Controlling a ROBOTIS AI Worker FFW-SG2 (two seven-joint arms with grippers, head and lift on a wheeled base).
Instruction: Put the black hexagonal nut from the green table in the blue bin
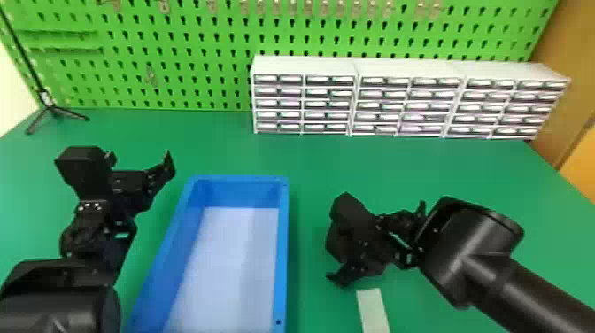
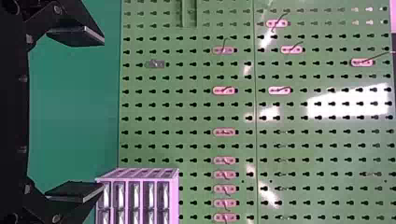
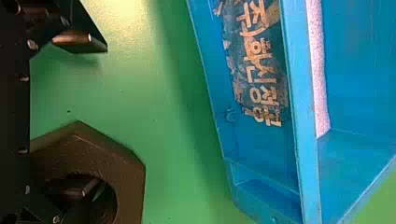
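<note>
In the head view my right gripper (image 1: pixel 379 244) is over the green table, right of the blue bin (image 1: pixel 283 248). My left gripper (image 1: pixel 139 160) stands open left of the bin, nothing between its fingers. My right gripper (image 3: pixel 100 116) is also open in the right wrist view. There the black hexagonal nut (image 3: pixel 128 172) lies on the table, with one finger overlapping its hole; contact cannot be told. Part of the nut is hidden by that finger. The bin (image 3: pixel 306 154) stands apart from the nut. In the left wrist view my left gripper (image 2: pixel 102 114) faces the pegboard.
White drawer cabinets (image 1: pixel 305 66) line the table's back in front of the green pegboard (image 1: pixel 199 57). A small tripod (image 1: pixel 53 108) stands at the back left. A pale strip (image 1: pixel 373 310) lies near the front, close to my right gripper.
</note>
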